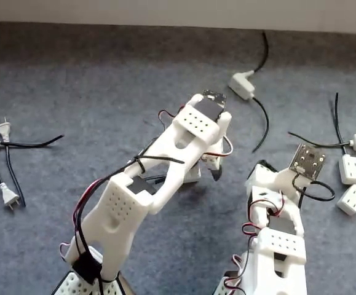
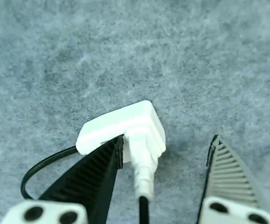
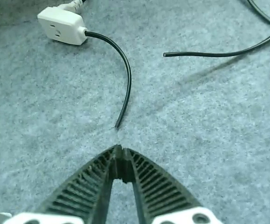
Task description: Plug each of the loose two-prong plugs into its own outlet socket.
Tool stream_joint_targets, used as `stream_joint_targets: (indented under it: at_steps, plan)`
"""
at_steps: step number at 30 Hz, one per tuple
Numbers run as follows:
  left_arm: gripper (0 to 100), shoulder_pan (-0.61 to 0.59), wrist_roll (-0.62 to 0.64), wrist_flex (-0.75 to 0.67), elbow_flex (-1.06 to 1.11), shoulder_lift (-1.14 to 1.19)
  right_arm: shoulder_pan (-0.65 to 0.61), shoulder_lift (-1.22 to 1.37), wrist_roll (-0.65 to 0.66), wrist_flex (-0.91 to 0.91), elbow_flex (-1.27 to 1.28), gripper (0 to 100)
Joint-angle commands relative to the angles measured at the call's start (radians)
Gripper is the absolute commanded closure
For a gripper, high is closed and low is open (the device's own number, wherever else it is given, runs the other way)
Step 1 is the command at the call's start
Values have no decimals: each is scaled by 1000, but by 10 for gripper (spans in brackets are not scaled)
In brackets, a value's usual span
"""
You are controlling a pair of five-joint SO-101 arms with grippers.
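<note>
Three loose plugs [image 1: 3, 129] are laid at the carpet's [image 1: 73, 80] left edge. At the middle, the left gripper [image 2: 167, 140] is held with fingers [image 2: 97, 168] spread wide around a socket [image 2: 116, 122] with a plug [image 2: 144, 149] seated in it. The right gripper [image 3: 120, 151] is pressed together, with nothing held. Three sockets [image 1: 350, 169] are laid at the far right.

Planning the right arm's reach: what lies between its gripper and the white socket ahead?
In the right wrist view: the socket trails a black cord over bare carpet, ending near the gripper.
</note>
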Motion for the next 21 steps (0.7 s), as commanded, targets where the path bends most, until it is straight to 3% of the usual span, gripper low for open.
stream_joint_targets:
  at_steps: [1,10,16,21]
  plan:
    - [704,-21,-41,11,-21,-157,-12,-12,-9,-19,-2,991]
    - [704,-143,-48,-20,-22,-490,-12,-12,-9,-16,-2,990]
    - [701,-311,-48,-129,-22,-667,-15,-15,-9,-15,-2,987]
    - [704,-499,-41,-143,-16,-788,-62,-13,-9,-13,-2,865]
